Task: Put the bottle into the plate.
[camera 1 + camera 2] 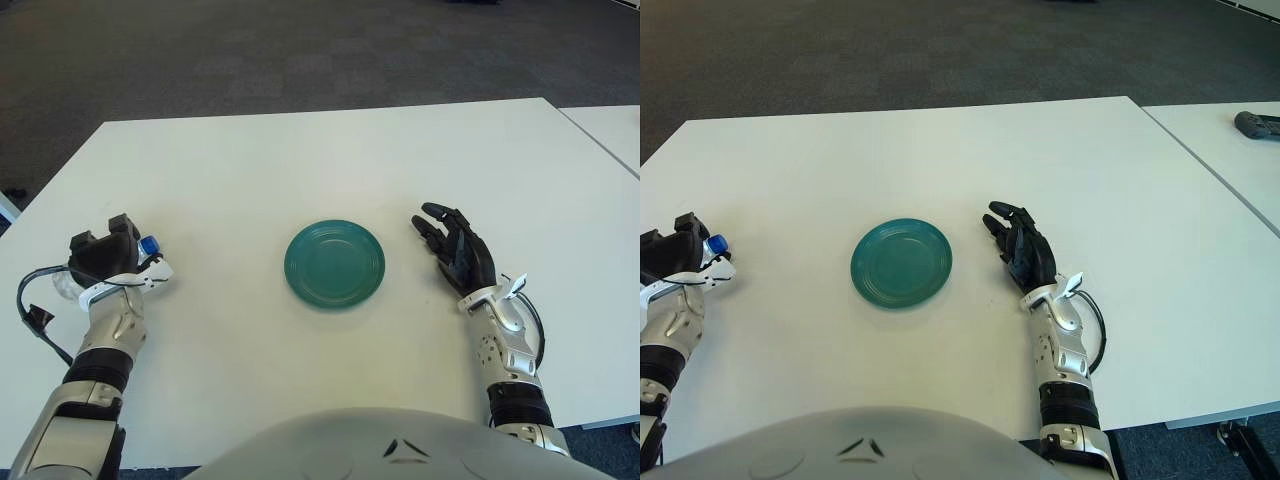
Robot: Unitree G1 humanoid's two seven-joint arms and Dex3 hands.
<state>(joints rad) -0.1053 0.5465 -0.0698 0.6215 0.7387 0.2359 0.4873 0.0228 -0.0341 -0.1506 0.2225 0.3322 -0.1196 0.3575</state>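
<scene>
Fingers (118,238) of the left hand (105,258) wrap the bottle (148,245) at the plate's (334,263) nine o'clock, nothing delivered yet, while the right hand (456,250) idles open at three o'clock.

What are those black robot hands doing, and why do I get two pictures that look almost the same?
This is a human-shaped robot, and you are looking out of its head. It has two camera eyes side by side, so both pictures show the same white table from spots very close together. The grey curve at the bottom is the robot's own body.

Its left hand is at the left edge of the table, with its fingers curled around a clear bottle that has a blue cap. Its right hand shows to the right of the green plate, with fingers open, holding nothing. The plate sits in the middle with nothing on it. The robot's job is to put the bottle onto that plate.
</scene>
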